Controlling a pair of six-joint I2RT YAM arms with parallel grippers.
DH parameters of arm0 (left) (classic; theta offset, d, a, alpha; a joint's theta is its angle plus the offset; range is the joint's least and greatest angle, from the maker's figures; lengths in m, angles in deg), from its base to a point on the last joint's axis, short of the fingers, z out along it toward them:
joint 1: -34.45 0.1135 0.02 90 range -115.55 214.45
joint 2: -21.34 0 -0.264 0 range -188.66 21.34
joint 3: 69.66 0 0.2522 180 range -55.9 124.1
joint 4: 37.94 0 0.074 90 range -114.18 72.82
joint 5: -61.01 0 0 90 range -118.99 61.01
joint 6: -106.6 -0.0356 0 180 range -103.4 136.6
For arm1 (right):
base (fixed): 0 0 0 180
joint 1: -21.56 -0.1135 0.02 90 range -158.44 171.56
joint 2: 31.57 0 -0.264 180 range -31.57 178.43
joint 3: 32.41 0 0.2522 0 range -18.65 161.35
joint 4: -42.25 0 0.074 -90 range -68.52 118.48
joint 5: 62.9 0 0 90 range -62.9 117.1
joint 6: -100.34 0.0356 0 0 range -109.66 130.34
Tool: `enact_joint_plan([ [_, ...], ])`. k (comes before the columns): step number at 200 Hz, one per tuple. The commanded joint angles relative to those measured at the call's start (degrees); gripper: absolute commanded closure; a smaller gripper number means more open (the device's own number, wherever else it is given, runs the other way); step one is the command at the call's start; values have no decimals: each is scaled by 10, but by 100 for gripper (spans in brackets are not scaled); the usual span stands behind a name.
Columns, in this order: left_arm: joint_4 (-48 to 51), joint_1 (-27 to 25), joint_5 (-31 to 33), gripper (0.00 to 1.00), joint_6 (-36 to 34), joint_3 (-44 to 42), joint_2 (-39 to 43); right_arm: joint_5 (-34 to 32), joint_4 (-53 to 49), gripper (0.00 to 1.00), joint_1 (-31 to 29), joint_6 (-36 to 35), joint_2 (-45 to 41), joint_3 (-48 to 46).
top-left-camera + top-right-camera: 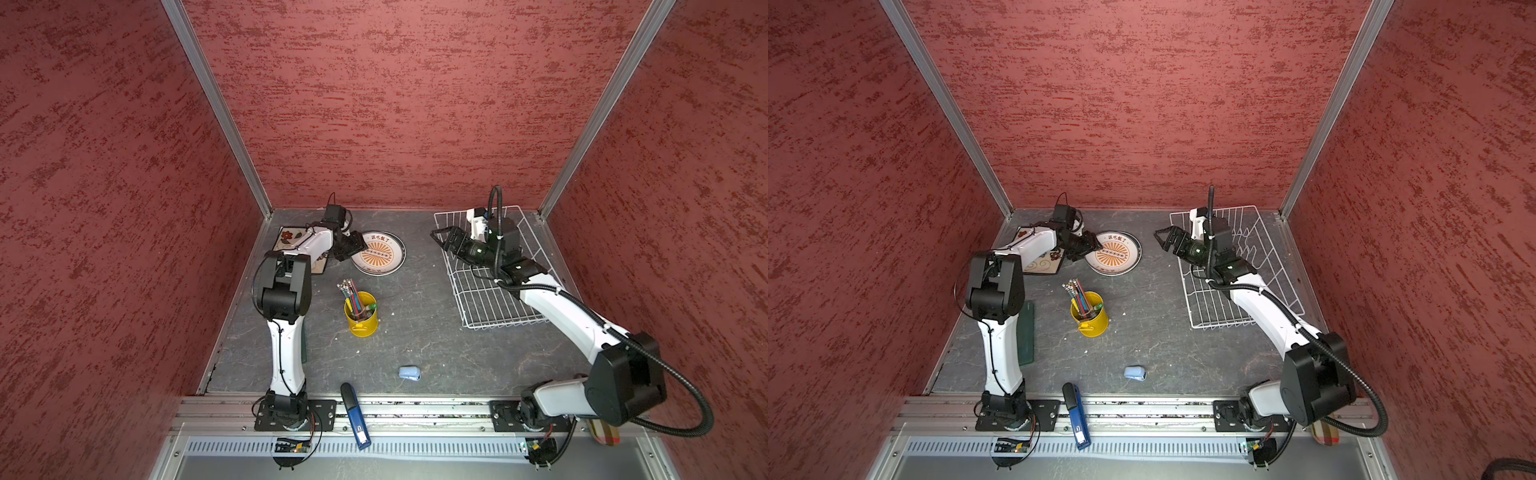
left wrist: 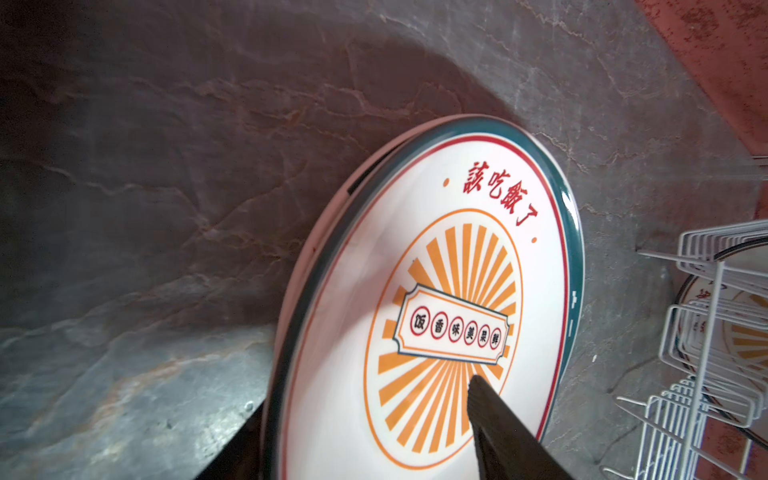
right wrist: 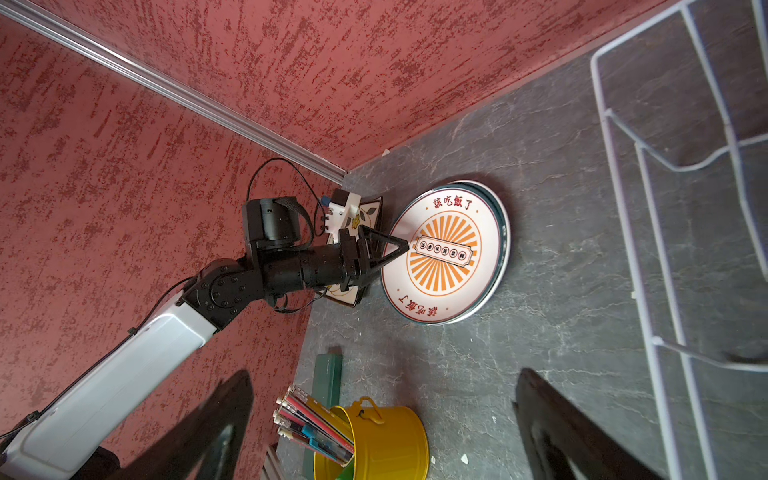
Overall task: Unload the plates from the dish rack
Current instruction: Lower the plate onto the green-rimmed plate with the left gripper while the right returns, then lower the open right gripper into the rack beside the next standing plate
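Starting at the left, the cell is enclosed by red textured walls (image 1: 104,187) joined by aluminium corner profiles (image 1: 216,104). Its floor is formed by a dark grey, veined tabletop (image 1: 415,299).

A square plate (image 1: 286,239) with a flower pattern is laid flat on this surface, just left of the left gripper (image 1: 358,248), and is partly covered by that arm.

The left gripper's fingers (image 2: 498,415) are parted and nothing is clamped. One finger is held above the sunburst centre of the round plates (image 1: 384,253); the other is seen at their outer edge, where contact cannot be determined. Two round plates are stacked flat on the tabletop directly beneath these fingertips, and the lower rim is exposed in the left wrist view.

A yellow pencil cup (image 1: 361,316) is placed nearer the robot base than those fingers, well apart from them.

Further right, the right gripper (image 1: 438,241) is held fully spread, with nothing between its fingers (image 3: 216,428). The dish rack (image 1: 490,299) extends to the right of these fingers, its left rim just beneath them, and is set close to the right wall. A further round plate (image 2: 744,332) is seen behind the rack's wire prongs.
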Motion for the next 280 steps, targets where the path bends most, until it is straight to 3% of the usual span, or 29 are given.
enact_joint_plan([
  [1,31,-2,29,31,-25,17,-11,-15,-1,1,5,-10,-19,-5],
  [50,71,-2,46,28,-43,47,-17,-17,-5,1,5,-13,-23,-8],
  [94,65,-1,15,28,-39,49,-16,-19,-7,1,5,-14,-26,-10],
  [124,30,-4,46,28,-40,12,28,-46,-54,1,5,-39,-37,7],
  [163,-22,-9,76,27,-63,-42,105,-174,-157,1,5,-127,-68,44],
  [222,-12,-19,65,25,-94,-40,151,-480,-416,1,-17,-244,-1,152],
  [248,-9,-22,32,25,-86,-30,156,-537,-450,1,-18,-269,25,161],
  [280,0,-26,8,24,-71,-20,164,-558,-462,1,-19,-283,66,174],
])
